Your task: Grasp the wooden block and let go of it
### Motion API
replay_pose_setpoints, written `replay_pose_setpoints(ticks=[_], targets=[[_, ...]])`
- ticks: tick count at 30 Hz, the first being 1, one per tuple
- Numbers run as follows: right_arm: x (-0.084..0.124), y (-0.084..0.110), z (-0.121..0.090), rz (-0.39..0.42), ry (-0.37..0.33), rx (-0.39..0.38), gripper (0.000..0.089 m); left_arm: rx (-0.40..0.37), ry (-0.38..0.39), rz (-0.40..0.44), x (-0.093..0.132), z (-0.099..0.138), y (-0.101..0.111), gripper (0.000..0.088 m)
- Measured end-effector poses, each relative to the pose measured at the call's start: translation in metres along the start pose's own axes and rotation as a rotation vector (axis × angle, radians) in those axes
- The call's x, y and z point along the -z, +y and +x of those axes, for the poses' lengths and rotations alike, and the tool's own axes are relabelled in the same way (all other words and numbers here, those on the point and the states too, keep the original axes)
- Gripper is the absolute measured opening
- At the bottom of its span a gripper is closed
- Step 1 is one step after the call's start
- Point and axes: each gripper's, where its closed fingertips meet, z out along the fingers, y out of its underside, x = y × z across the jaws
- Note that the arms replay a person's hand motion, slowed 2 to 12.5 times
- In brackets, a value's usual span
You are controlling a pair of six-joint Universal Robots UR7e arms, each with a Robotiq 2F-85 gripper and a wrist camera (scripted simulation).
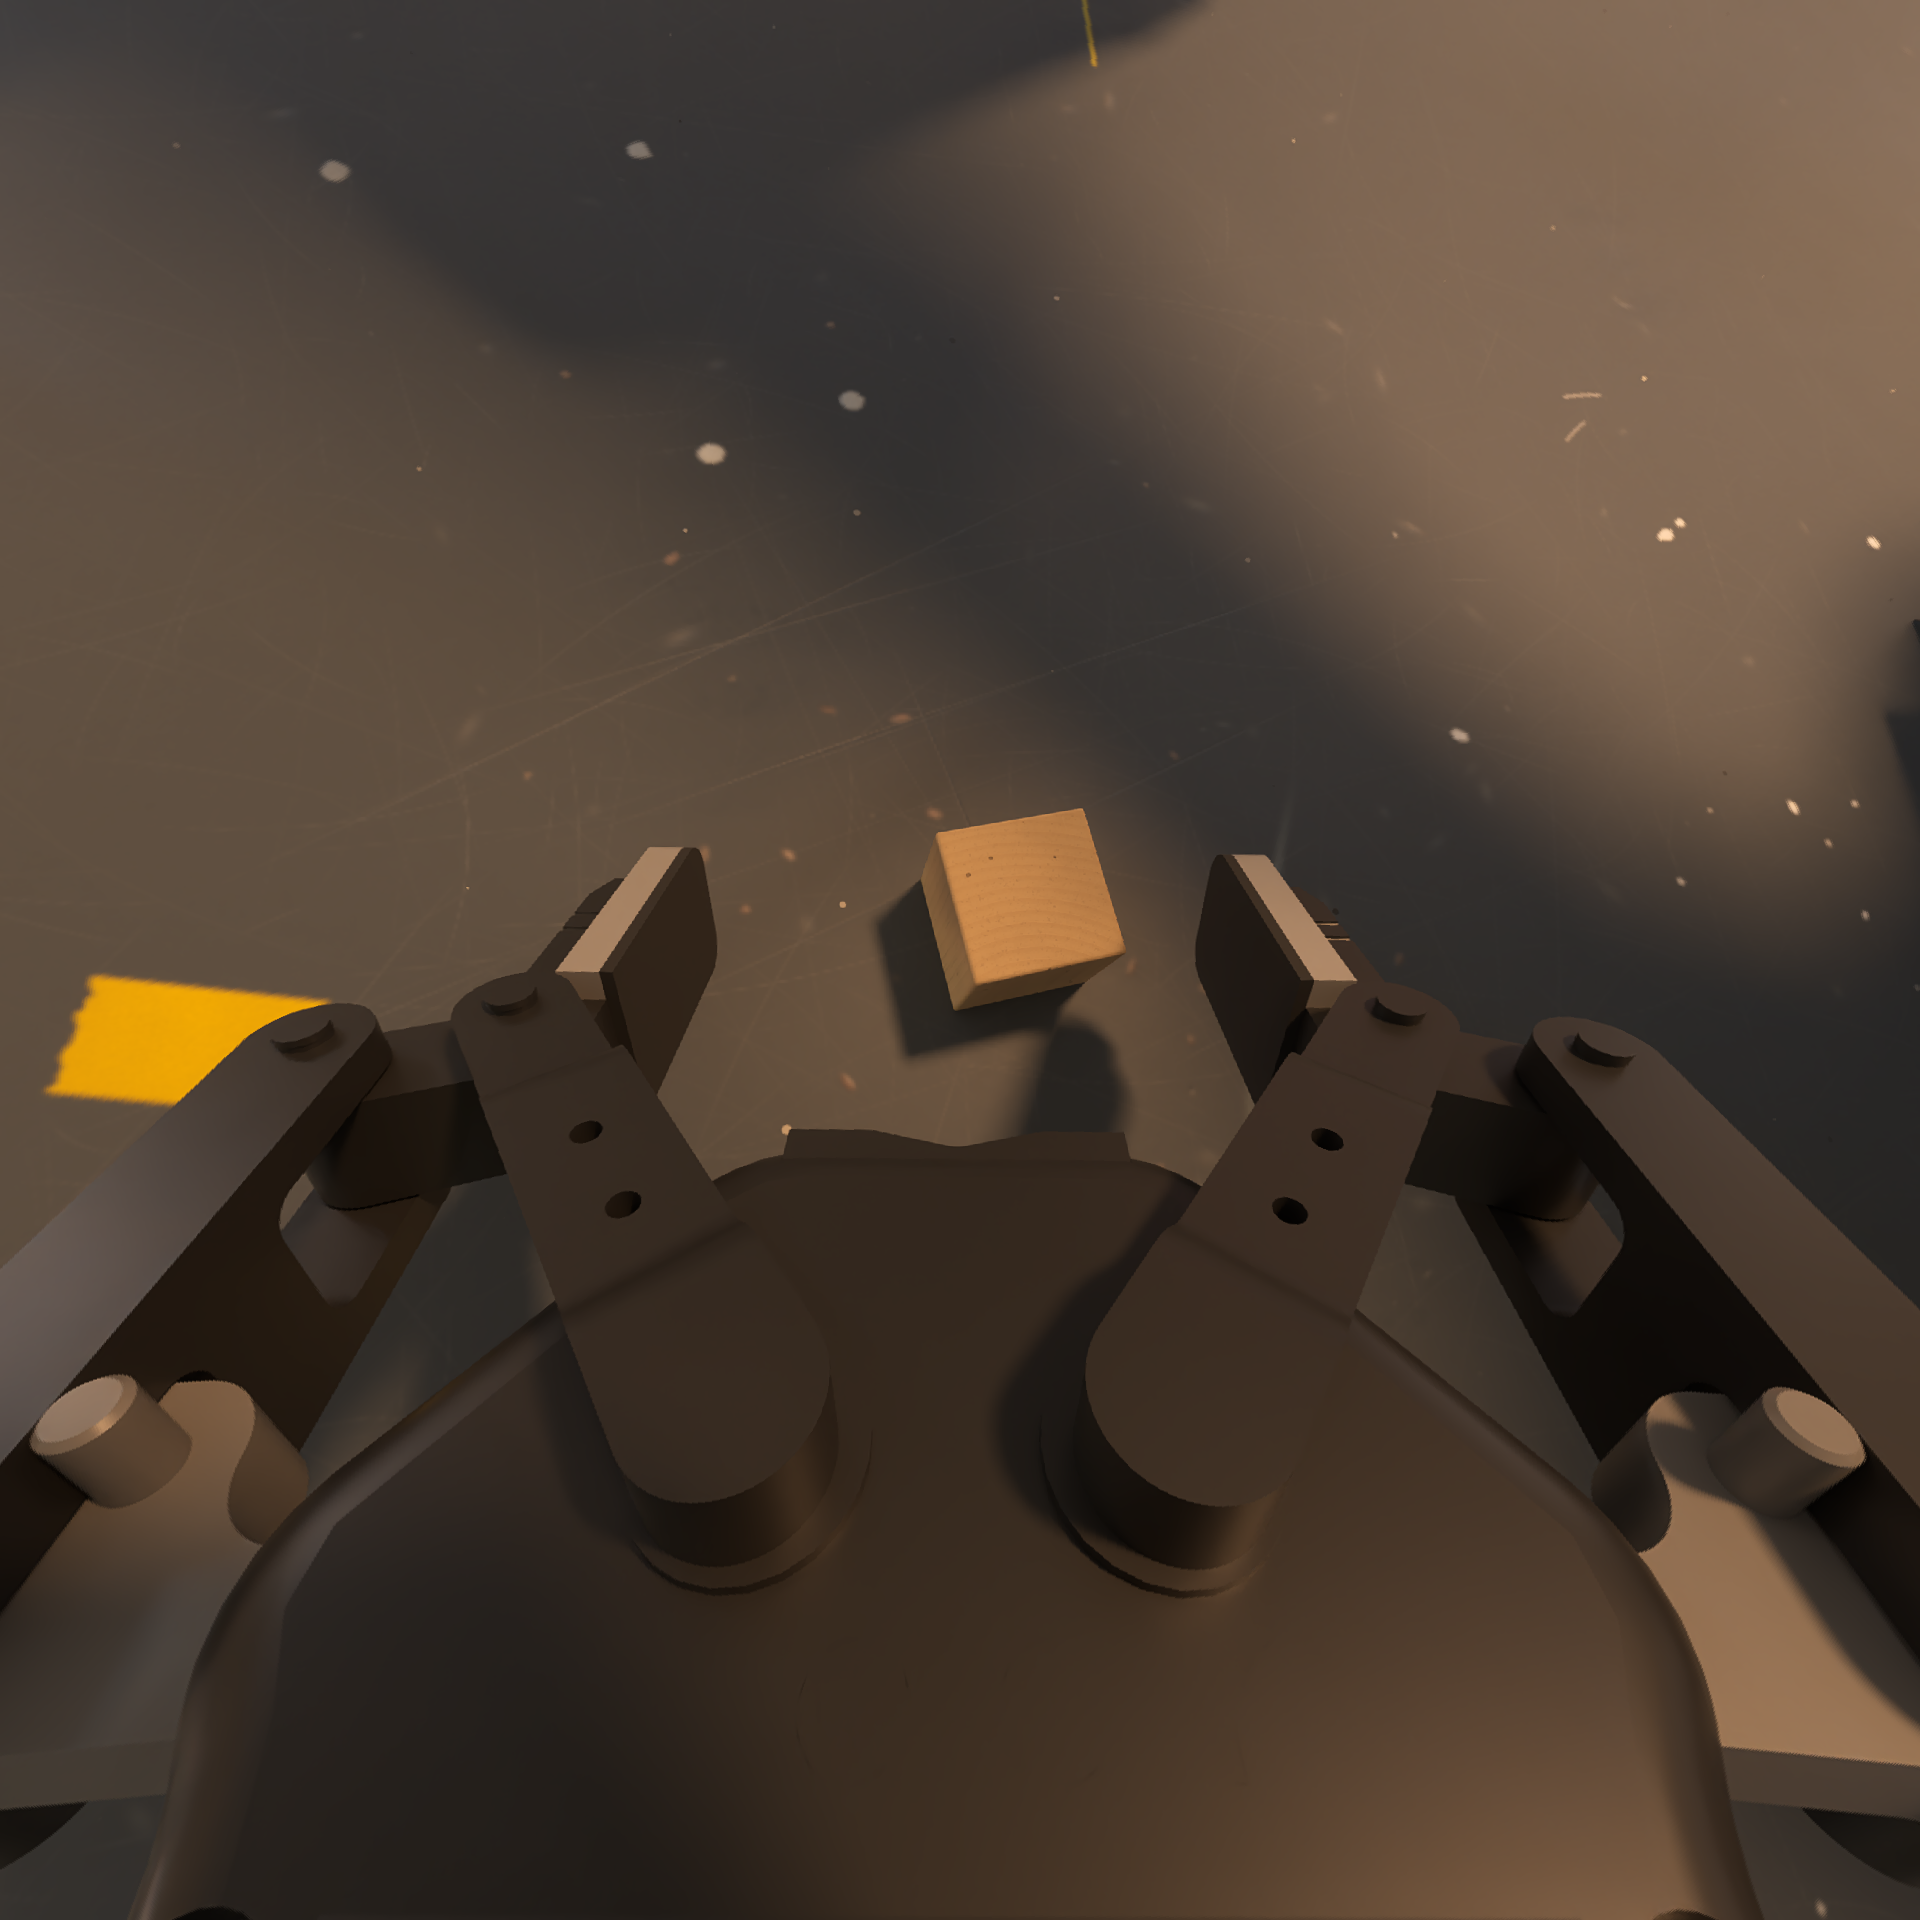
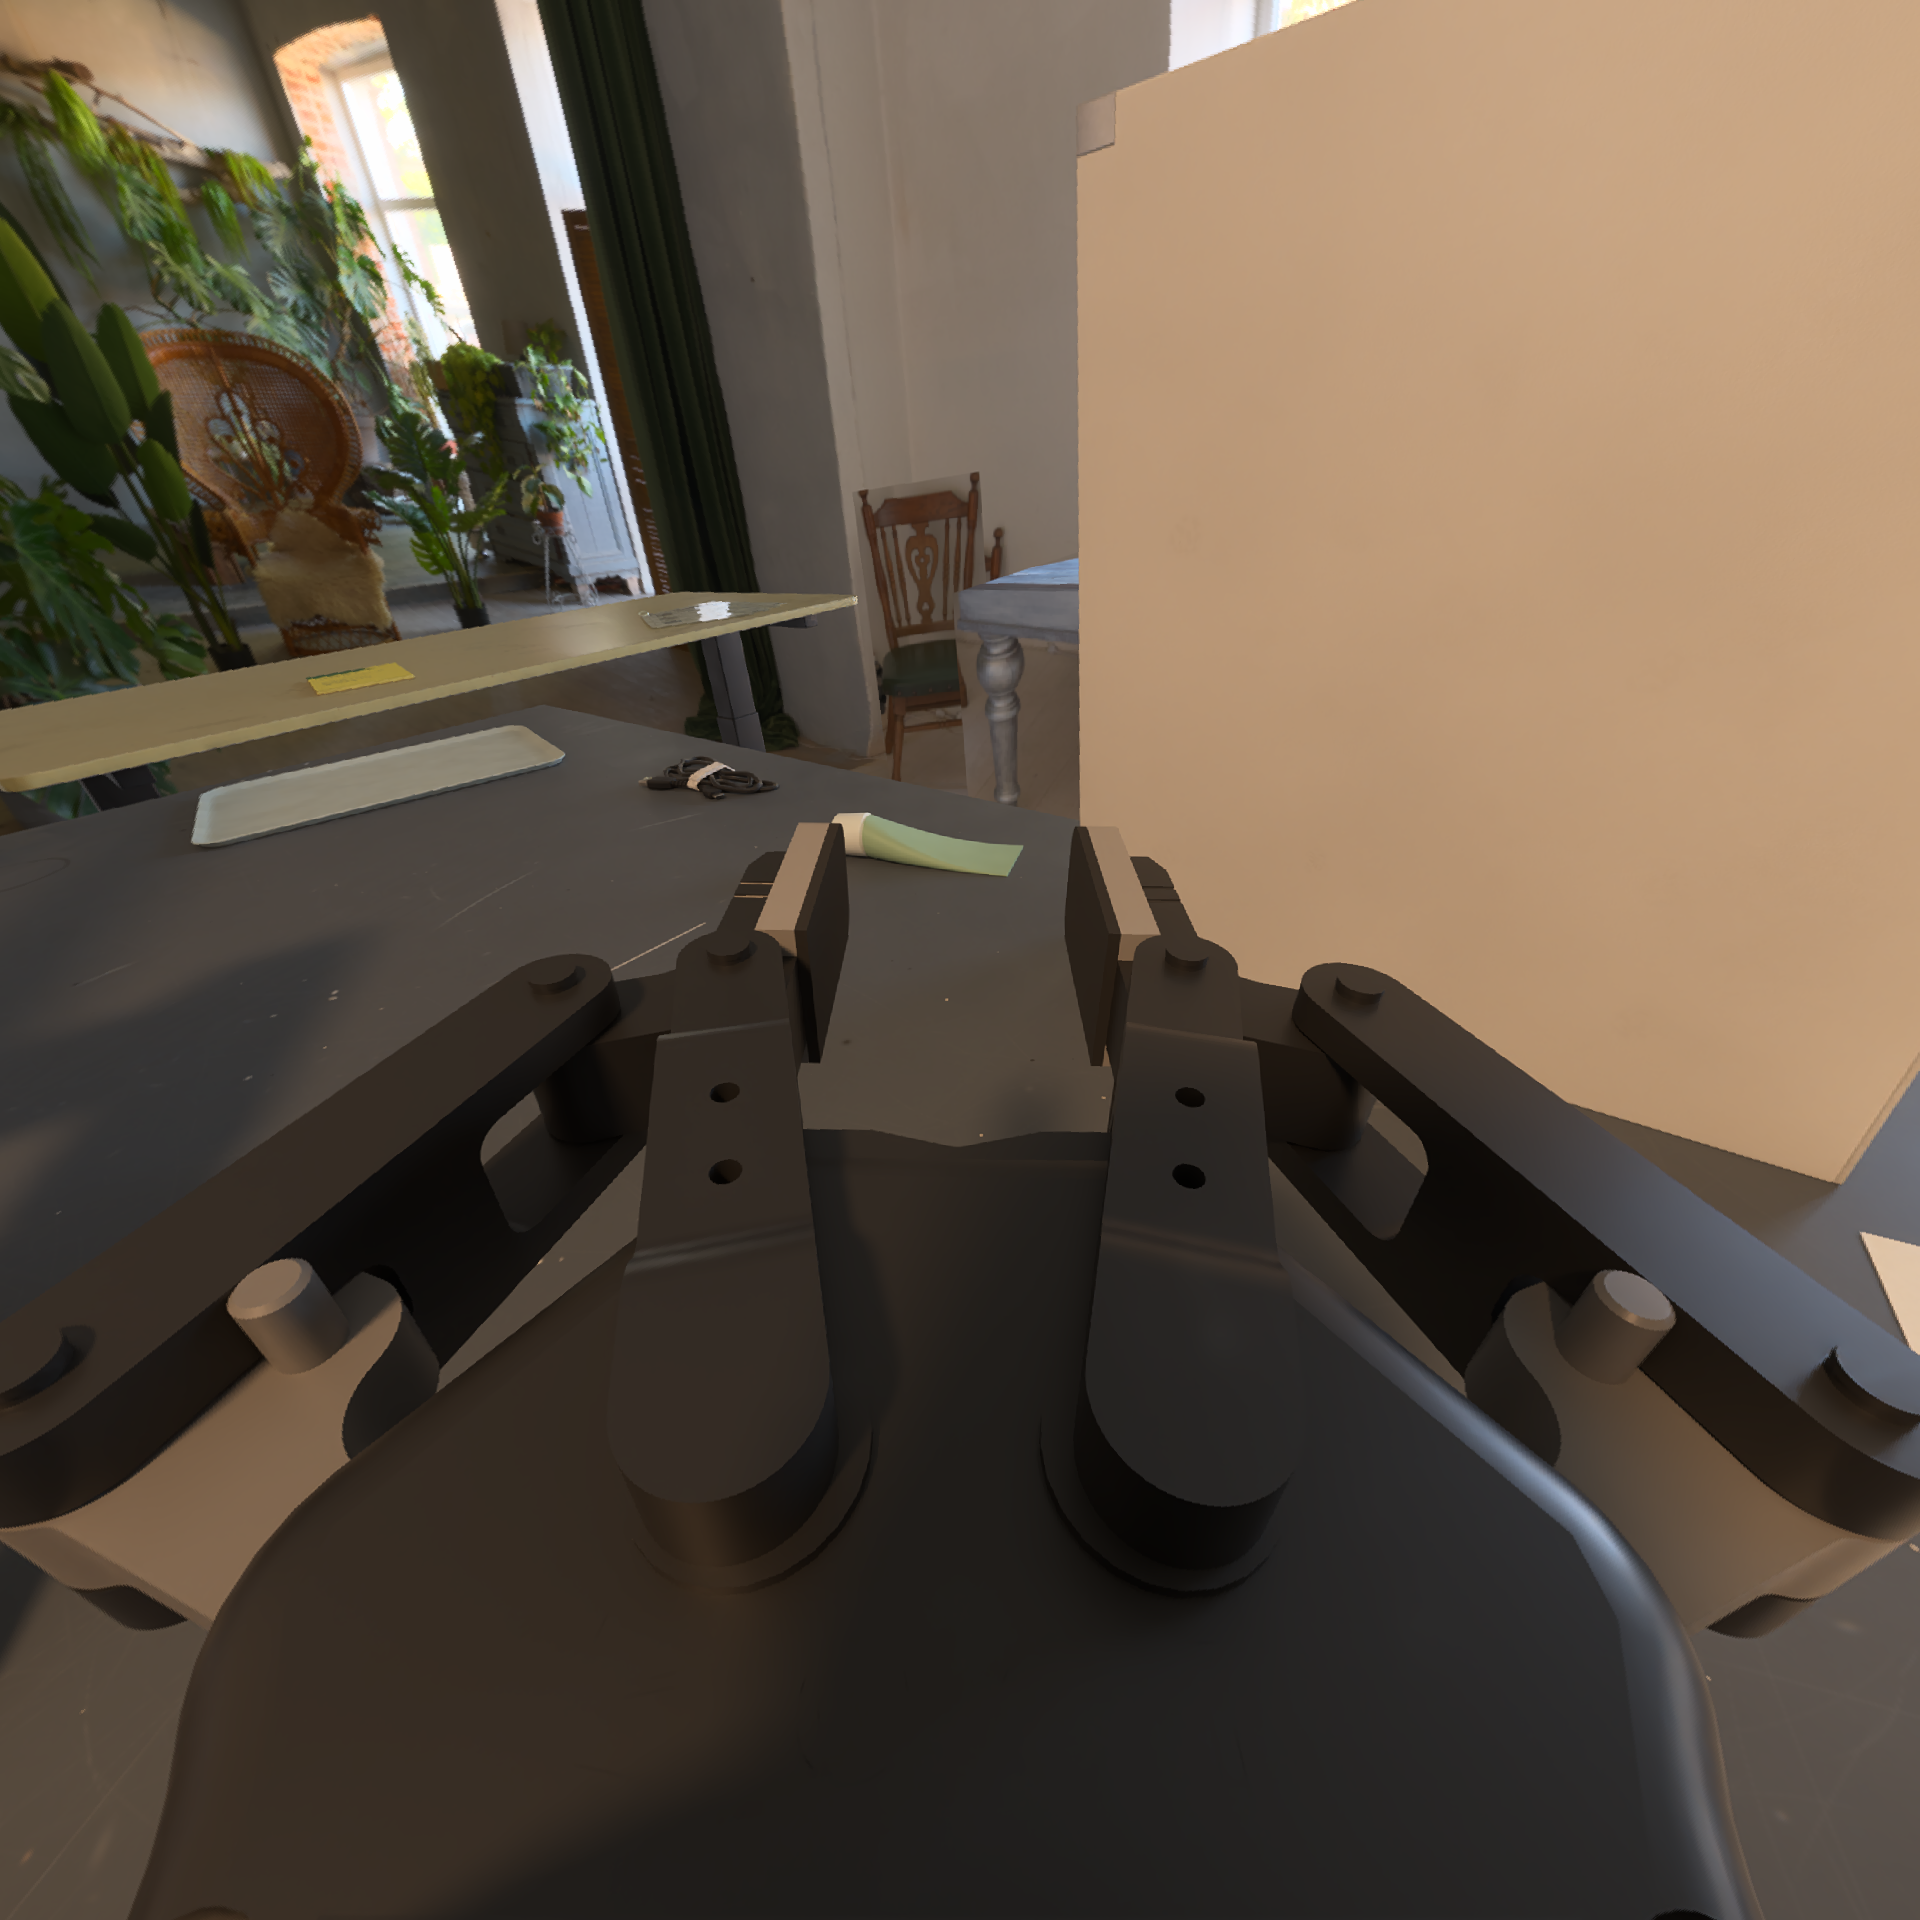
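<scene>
The right gripper (image 2: pixel 956 935) stands open at frame centre over the dark table (image 2: pixel 312 987), with a green tube (image 2: pixel 935 844) just beyond its fingertips.

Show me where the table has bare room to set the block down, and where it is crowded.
In the left wrist view, the dark table is bare beyond the wooden block, and between it and the yellow tape. In the right wrist view, bare room lies nearside of the tray. It is crowded near the cable, the tube and the beige panel.
</scene>
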Motion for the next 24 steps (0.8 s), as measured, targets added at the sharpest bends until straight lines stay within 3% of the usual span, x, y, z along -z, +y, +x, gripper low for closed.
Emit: replay_pose_setpoints(ticks=[24], targets=[[0.0021,-0.003,0.0033,0.005,0.021,-0.007,0.0378,0.003,0.005,-0.015,-0.0022,-0.0003,0.0015,0.0813]])
